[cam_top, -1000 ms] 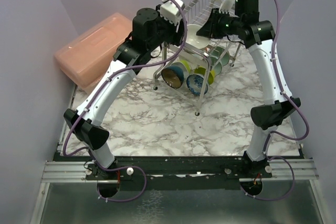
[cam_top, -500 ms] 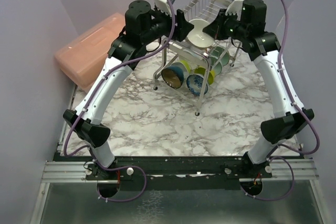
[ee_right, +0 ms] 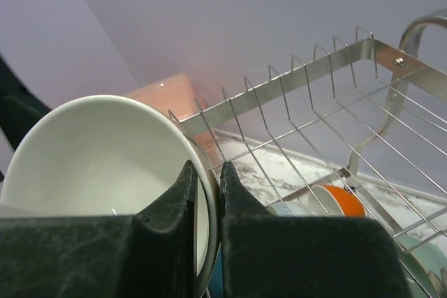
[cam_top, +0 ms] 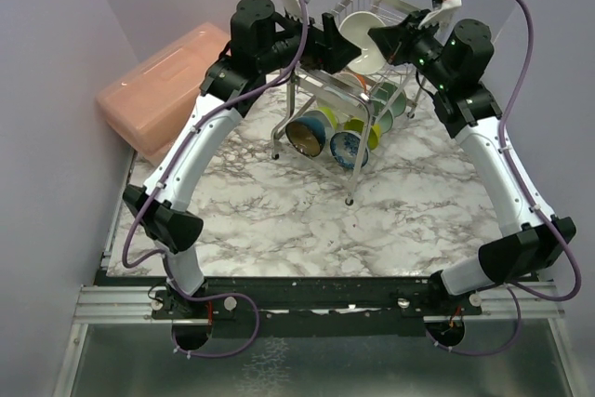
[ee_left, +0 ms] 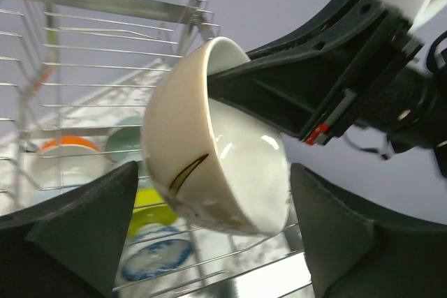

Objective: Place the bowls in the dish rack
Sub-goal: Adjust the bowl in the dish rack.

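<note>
My right gripper (cam_top: 378, 40) is shut on the rim of a white bowl (cam_top: 358, 36) with a yellow stripe and holds it tilted above the top tier of the steel dish rack (cam_top: 367, 99). The right wrist view shows both fingers pinching the rim (ee_right: 209, 186), one inside the bowl (ee_right: 98, 155) and one outside. My left gripper (cam_top: 335, 36) is open right beside the bowl on its left. In the left wrist view the bowl (ee_left: 216, 151) hangs between my open fingers (ee_left: 84, 232) without touching them. Several bowls stand in the lower tier: lime (cam_top: 311, 132), blue-patterned (cam_top: 349, 149), teal (cam_top: 386, 99).
A pink plastic lidded box (cam_top: 167, 90) lies at the back left on the marble table (cam_top: 279, 220). An orange-rimmed bowl (ee_right: 342, 200) sits in the rack under the top shelf wires (ee_right: 314, 102). Purple walls close in on the left, the back and the right.
My right gripper has lifted the white bowl up and back above the rack. My left gripper has swung right and closer to the bowl, staying open.
</note>
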Motion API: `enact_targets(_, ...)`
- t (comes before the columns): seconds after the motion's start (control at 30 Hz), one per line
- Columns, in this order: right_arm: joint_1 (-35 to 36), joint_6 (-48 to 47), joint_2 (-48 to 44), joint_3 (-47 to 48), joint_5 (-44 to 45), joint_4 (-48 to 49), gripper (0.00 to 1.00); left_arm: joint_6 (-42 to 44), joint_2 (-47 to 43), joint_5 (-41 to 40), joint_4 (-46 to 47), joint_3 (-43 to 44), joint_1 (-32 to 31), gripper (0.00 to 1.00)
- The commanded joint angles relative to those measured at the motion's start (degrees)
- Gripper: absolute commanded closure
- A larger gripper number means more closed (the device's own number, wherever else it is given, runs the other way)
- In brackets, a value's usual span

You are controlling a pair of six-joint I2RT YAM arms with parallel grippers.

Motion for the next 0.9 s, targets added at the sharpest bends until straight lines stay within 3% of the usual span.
enact_targets(0.0, 0.05, 3.51, -3.36, -2.7, -1.18, 17.19, 0.99, -6.02, 2.9, 4.7, 0.53, 3.64, -0.06, 0.02)
enact_targets(0.3, 0.08, 4.96, -4.44, -4.15, -1.08, 23.58, 1.0, -7.36, 1.16, -3.46, 0.62, 1.51, 0.8, 0.01)
enact_targets(0.47, 0.03, 4.77, -4.71, -5.23, -4.17, 26.18, 0.99, -9.83, 1.33, 7.15, 5.04, 0.85, 2.63, 0.03)
enact_targets(0.7, 0.03, 6.27, -3.37, -3.93, -5.97, 25.2, 1.0, -14.45, 1.37, 14.91, 12.79, -0.68, 2.74, 0.2)
enact_targets(0.8, 0.03, 6.27, -3.06, -3.69, -5.28, 24.08, 1.0, -14.34, 0.81, 14.99, 14.17, -1.62, 2.74, 0.34)
enact_targets(0.87, 0.03, 6.18, -3.0, -4.14, -4.66, 23.92, 0.99, -14.54, 0.68, 14.7, 14.82, -2.15, 2.82, 0.5)
